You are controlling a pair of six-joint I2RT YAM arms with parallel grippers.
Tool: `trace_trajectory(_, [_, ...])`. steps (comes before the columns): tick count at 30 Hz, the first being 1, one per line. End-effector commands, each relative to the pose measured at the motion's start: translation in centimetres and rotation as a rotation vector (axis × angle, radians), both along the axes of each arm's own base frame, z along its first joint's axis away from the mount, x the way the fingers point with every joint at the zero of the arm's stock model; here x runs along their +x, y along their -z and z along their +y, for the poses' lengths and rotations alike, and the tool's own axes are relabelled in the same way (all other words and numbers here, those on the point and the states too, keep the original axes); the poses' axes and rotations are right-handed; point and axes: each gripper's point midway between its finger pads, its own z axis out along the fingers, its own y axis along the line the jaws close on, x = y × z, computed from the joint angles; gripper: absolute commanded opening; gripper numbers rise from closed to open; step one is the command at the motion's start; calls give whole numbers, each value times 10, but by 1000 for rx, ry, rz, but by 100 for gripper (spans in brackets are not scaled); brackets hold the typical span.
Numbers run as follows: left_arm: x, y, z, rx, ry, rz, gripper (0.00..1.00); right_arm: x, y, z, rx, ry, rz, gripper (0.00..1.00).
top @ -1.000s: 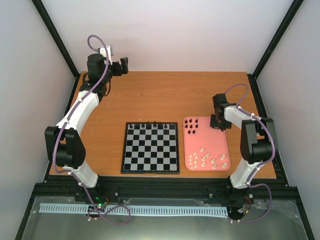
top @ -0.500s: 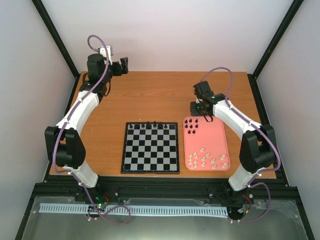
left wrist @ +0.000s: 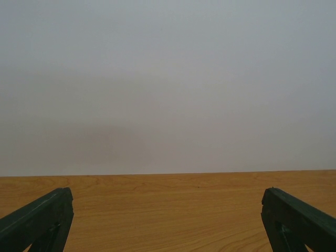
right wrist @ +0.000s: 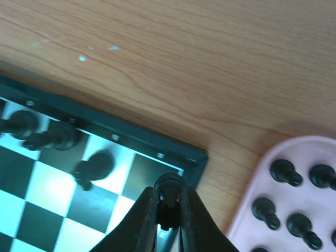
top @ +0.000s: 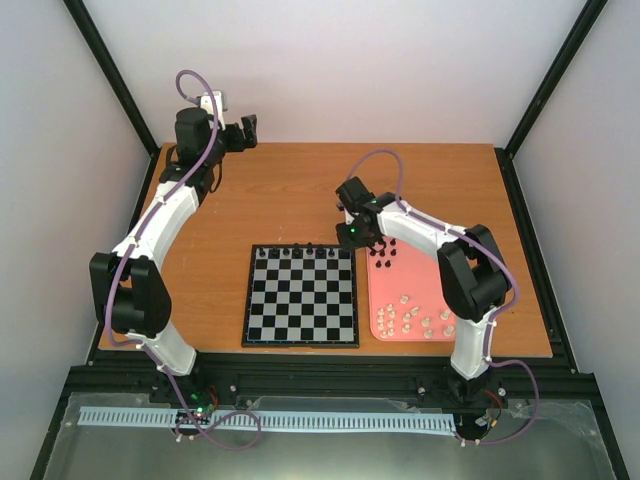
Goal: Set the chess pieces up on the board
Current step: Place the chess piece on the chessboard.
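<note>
Right gripper [right wrist: 168,223] was clamped tight on a black piece [right wrist: 169,185]. The piece poked up between the fingers at the bottom middle of the wrist view, right over the top-right corner of the board [top: 300,312]. Couldn't tell if it was touching the square or not. A few other black pieces [right wrist: 55,135] stood on the back row off to the left. In the top view the right arm reached up and left from the lower right, elbow bent, wrist beside the pink tray [top: 435,280]. Left gripper [top: 247,129] sat way up in the upper left, fingers spread apart, holding nothing.
</note>
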Motion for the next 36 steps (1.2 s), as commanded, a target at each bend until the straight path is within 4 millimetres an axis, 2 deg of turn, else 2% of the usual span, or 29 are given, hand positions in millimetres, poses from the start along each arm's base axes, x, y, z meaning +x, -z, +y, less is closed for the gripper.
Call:
trace_trajectory(1, [2, -20, -2, 12, 4, -41, 100, -3, -11, 26, 36, -57, -12, 3])
trace_trajectory(9, [1, -21, -2, 12, 1, -44, 100, -14, 2, 37, 28, -84, 27, 3])
trace_trajectory(23, [0, -22, -3, 14, 3, -45, 100, -19, 4, 27, -11, -70, 26, 3])
trace_trajectory(36, [1, -22, -3, 16, 2, -45, 100, -16, 10, 21, -37, -62, 29, 3])
